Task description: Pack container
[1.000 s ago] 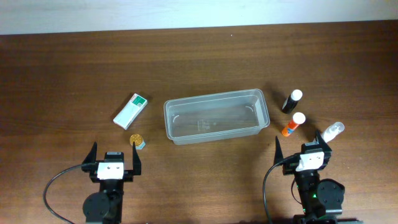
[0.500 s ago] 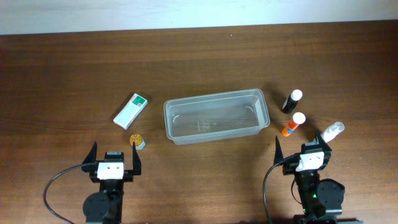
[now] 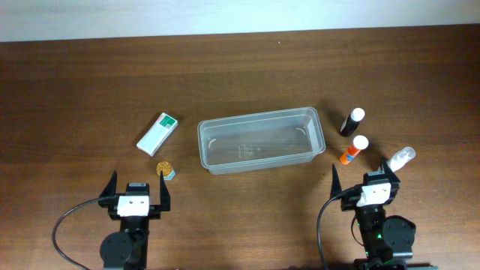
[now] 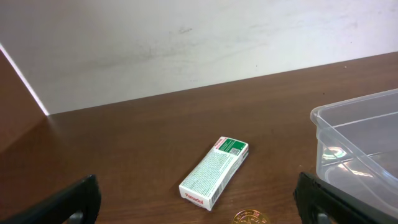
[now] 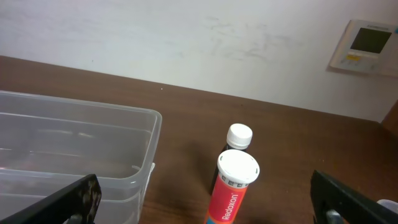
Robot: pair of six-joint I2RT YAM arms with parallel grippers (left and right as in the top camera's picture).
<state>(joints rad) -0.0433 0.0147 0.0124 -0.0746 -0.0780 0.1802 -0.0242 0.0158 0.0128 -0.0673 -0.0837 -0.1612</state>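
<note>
Centrally on the brown wooden table (image 3: 247,67) lies the clear, shallow rectangular plastic container (image 3: 261,140), long side running left to right, open top facing up and nothing inside it, so packing has not begun.

At about nine o'clock from it, apart from its short wall, a small white-and-green cardboard box (image 3: 158,133) lies flat on a slant. At eight o'clock sits a small round gold-coloured piece (image 3: 165,169), too small to identify.

At three o'clock, just beyond the other short wall, lie a black tube with a white cap (image 3: 352,121) and, beside it, an orange tube with a white cap (image 3: 353,151). At four o'clock, farther out, lies a pale see-through bottle (image 3: 400,157).

The loose items flank the tub on both sides, probably so that each arm can take the ones nearest to it.

The left gripper (image 3: 138,186) waits at seven o'clock and the right gripper (image 3: 365,180) at five o'clock. Both have their fingers spread wide and grasp nothing, pointing straight ahead past the tub's sides, seemingly ready for a first pick.
</note>
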